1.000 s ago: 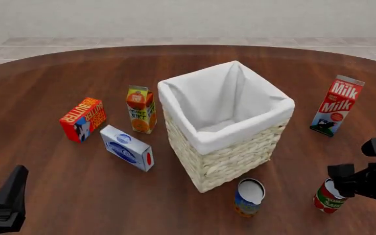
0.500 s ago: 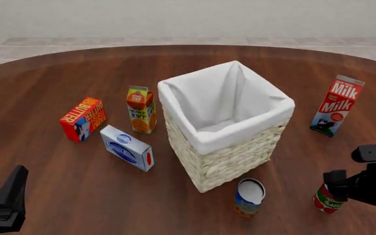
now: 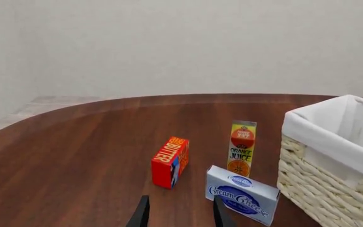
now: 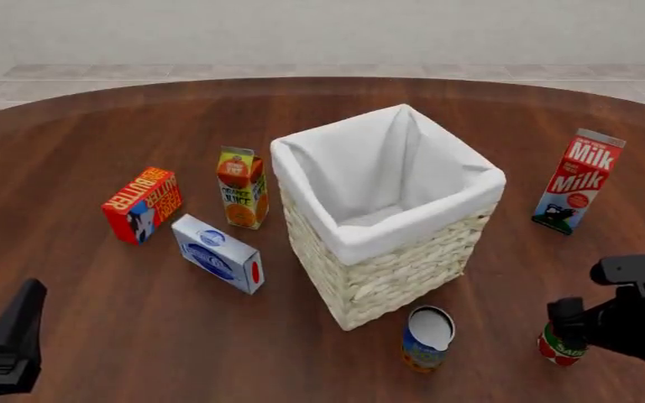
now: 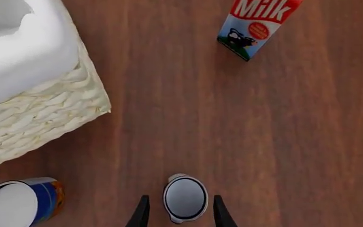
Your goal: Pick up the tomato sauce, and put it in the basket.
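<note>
Right gripper [image 5: 177, 215] was spread wide, straddling the tomato sauce [image 5: 185, 197], nothing clamped. Off-centre closure risked tipping it toward the blue can [image 5: 19, 202]. Left gripper [image 3: 179, 215] open, idle.

Your left gripper [image 3: 177, 215] fingers stand apart, nothing between. On the table [image 3: 74, 156]: butter box [image 3: 170, 162], orange juice carton [image 3: 241, 148], cream cheese box [image 3: 241, 194], basket [image 3: 332, 161].
</note>
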You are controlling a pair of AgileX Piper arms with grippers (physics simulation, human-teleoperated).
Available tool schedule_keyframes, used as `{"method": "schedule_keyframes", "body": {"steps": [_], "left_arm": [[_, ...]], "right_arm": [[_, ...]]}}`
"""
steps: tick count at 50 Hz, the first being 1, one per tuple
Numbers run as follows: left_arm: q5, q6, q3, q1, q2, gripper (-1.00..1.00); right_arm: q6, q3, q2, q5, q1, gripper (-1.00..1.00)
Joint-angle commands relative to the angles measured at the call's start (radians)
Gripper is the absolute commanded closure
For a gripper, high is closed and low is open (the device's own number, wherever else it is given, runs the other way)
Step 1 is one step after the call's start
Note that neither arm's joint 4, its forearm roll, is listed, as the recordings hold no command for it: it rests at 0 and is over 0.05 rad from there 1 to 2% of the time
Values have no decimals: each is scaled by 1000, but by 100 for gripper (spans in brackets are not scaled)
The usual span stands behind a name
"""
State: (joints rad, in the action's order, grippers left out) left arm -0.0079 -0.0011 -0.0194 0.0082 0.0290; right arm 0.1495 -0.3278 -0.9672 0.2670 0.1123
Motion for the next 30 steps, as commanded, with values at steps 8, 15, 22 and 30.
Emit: {"method": "schedule_keyframes", "body": {"steps": [8,15,22,30], "left_arm": [[-3,0,-13,0,15,-100],[-3,0,-13,0,15,-100],[-3,0,-13,0,15,-100],[-3,0,-13,0,15,-100]], "right_arm": [[18,22,-47,-48,24,-100],[30,35,-64,-67,43,-100],[31,40,-81,-82,46,-100],[28,50,-110,-112,45,-100]]}}
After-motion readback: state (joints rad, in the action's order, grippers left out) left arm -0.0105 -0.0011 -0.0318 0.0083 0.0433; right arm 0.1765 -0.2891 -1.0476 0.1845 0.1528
